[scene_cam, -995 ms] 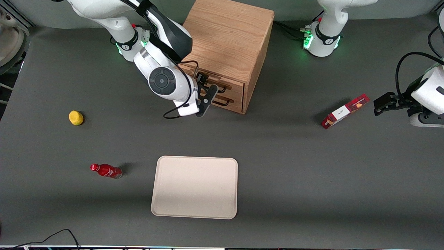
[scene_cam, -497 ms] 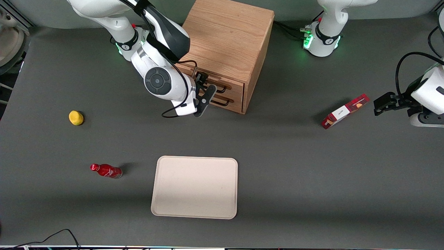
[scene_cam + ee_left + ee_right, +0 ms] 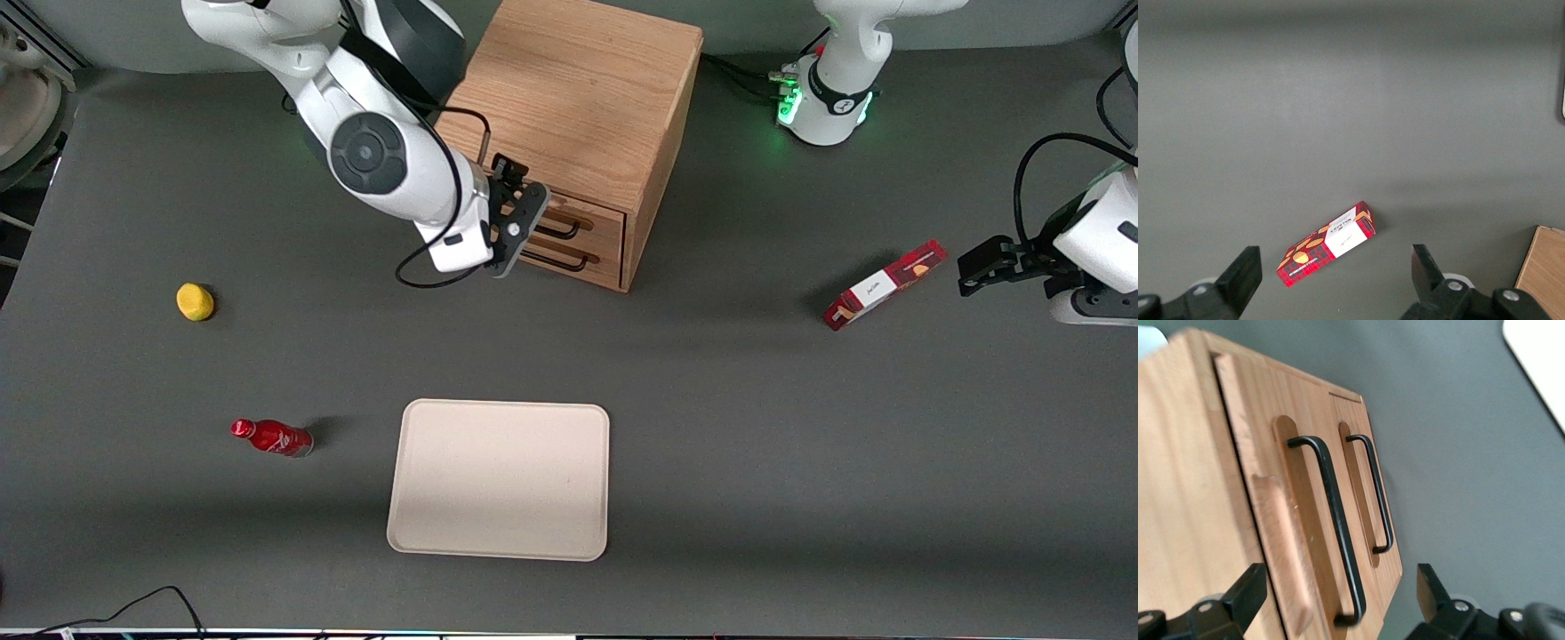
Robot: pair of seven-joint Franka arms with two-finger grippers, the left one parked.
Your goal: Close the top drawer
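Sitting in the wooden cabinet (image 3: 578, 98), the top drawer (image 3: 569, 218) shows its light front with a black handle (image 3: 556, 231) and a raised wooden strip (image 3: 1281, 547) next to it. In the right wrist view the drawer front looks level with the front of the lower drawer (image 3: 1368, 493), and the dark gap along the cabinet edge is thin. The lower drawer has a black handle of its own (image 3: 1375, 497).

The gripper (image 3: 511, 227) hangs right in front of the top drawer, close to the end of its handle. Its jaws are spread wide apart and hold nothing. In the right wrist view the handle and the wooden strip lie between the two fingers (image 3: 1238, 597). I cannot tell if a finger touches the wood.

Out from the jaws, nearer to the front camera, a pale tray (image 3: 498, 480) lies flat on the gray table (image 3: 756, 444). A red bottle (image 3: 271, 437) lies on its side beside the tray, toward the working arm's end of the table. A yellow lemon (image 3: 195, 301) sits alone, farther from the front camera than the bottle. A red box (image 3: 885, 284) lies well apart from the jaws, toward the parked arm's end of the table.
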